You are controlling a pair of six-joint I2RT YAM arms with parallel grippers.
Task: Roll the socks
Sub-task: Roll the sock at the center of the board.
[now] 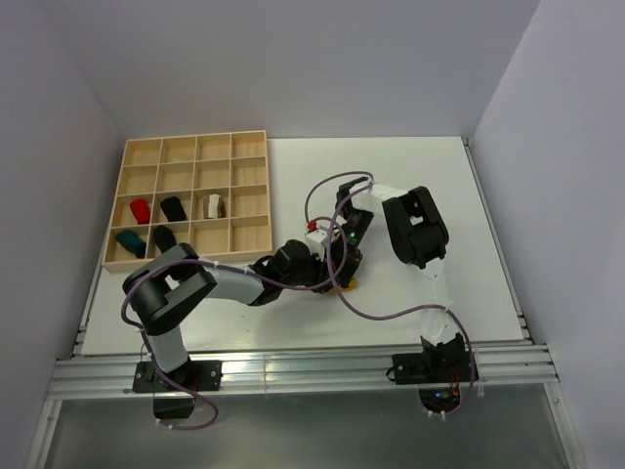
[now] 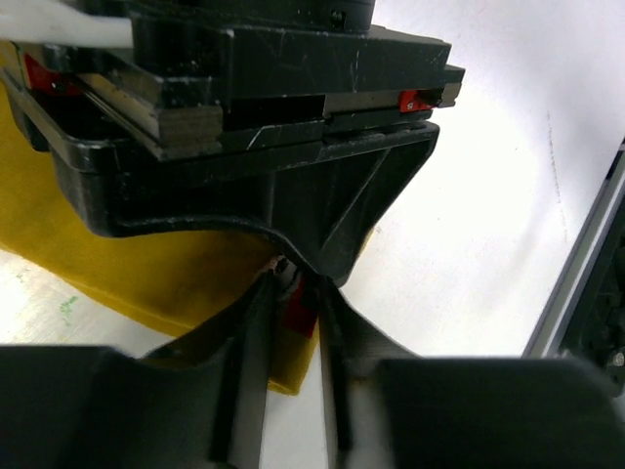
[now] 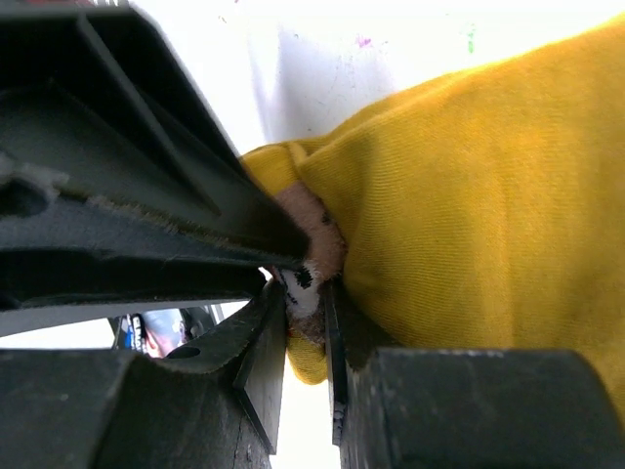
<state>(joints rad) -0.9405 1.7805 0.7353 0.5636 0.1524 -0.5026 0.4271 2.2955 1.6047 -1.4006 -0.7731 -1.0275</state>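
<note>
Mustard sock point(image 3: 469, 215): your right pincer point(image 3: 305, 303) clamps its edge; roll it taut. Whether your left pincer point(image 2: 293, 303) grips, I cannot tell.

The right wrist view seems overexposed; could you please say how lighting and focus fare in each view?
Right wrist view: the table burns out to white at the top, yet the mustard sock is crisp. Left wrist view: the sock sits partly in shadow. Top external view: evenly lit, sheen along the table's near edge.
</note>
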